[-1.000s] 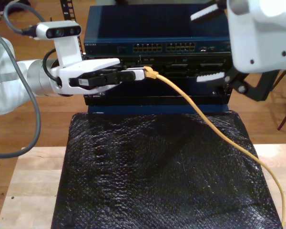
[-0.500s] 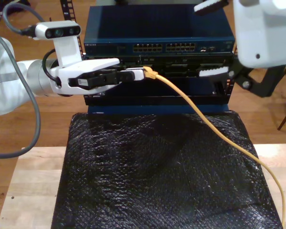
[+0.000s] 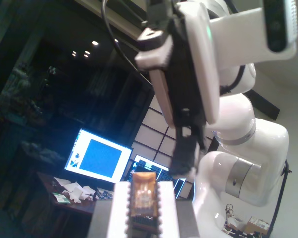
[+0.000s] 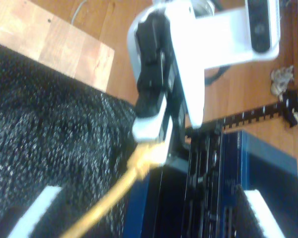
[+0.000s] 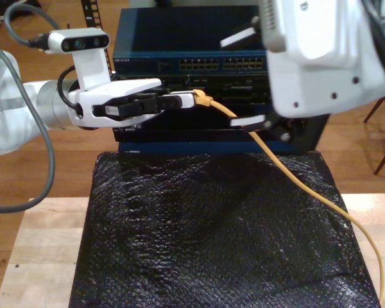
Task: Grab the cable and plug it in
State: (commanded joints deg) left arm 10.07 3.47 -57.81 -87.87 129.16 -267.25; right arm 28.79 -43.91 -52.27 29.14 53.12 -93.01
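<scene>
Black mat (image 5: 218, 237) bare; cable (image 5: 289, 176) plug pinched in first claw (image 5: 191, 99).

The table (image 5: 45, 237) is seen as pale raw wood with a matt grain, covered by a black mat (image 5: 218, 237) of crinkled, faintly glistening texture. The cable (image 5: 295, 183) is sheathed in smooth yellow-orange plastic. The rack unit (image 5: 179, 38) is finished in dark blue painted metal. Glossy white plastic shells are worn by both arms.
</scene>
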